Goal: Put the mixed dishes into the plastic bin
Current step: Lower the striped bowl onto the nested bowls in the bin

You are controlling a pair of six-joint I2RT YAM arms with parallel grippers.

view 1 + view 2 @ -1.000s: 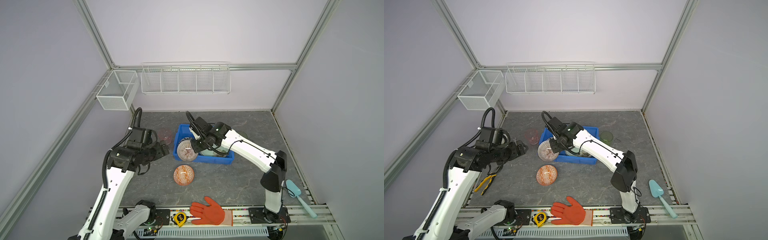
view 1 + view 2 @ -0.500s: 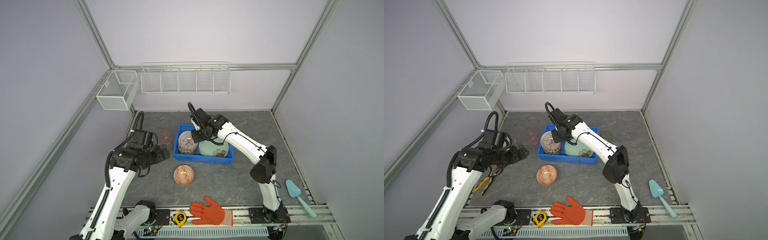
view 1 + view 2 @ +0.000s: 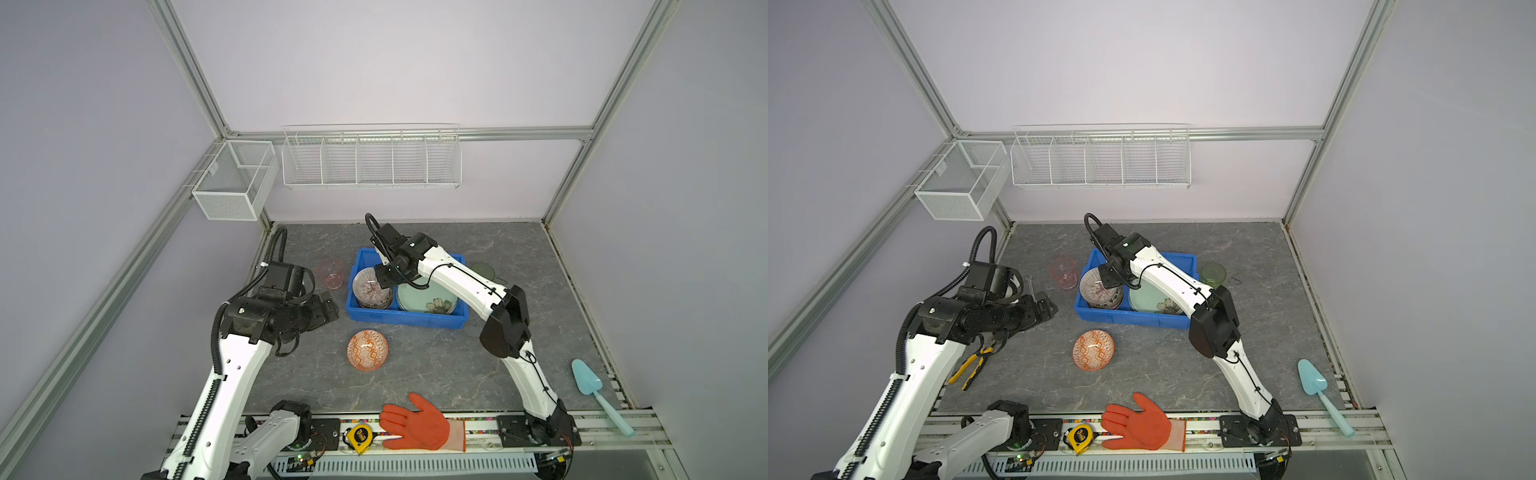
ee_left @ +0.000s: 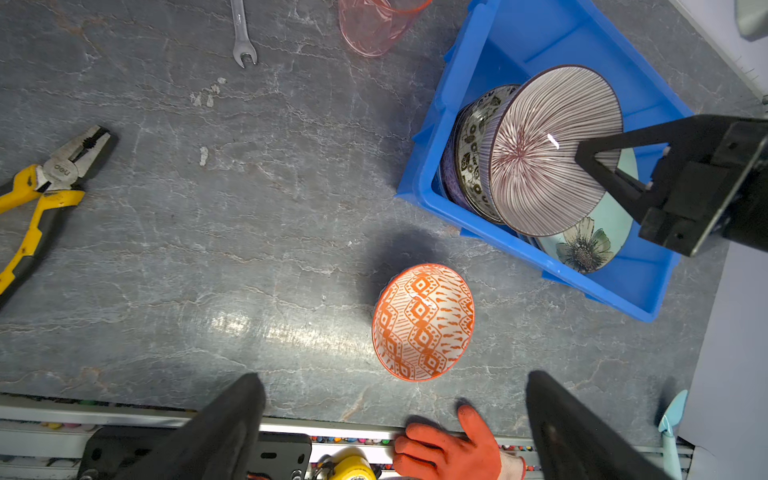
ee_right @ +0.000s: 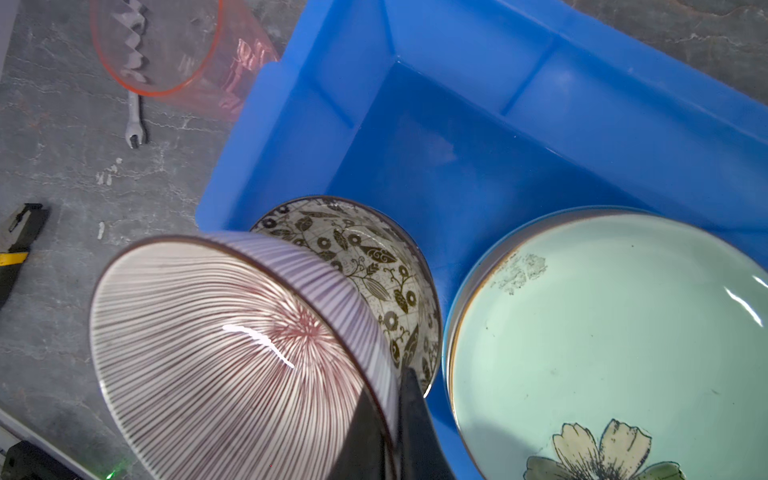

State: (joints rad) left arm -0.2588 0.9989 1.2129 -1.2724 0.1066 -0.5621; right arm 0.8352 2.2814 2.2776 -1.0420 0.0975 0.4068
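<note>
R gripper (image 5: 395, 399) is clamped tight on the rim of the striped bowl (image 5: 232, 353), which tilts over the leaf bowl (image 5: 374, 257) at the 9 o'clock end of the blue bin (image 5: 457, 50), w/ the green plate (image 5: 602, 332) at the bowls' 3 o'clock. L gripper (image 3: 328, 307) hangs wide open and empty at the bin's 9 o'clock, pink cup (image 3: 330, 272) at its 12 o'clock. Orange bowl (image 3: 367, 350) sits on the table at the bin's 7 o'clock, green cup (image 3: 1213, 274) at 2 o'clock.
</note>
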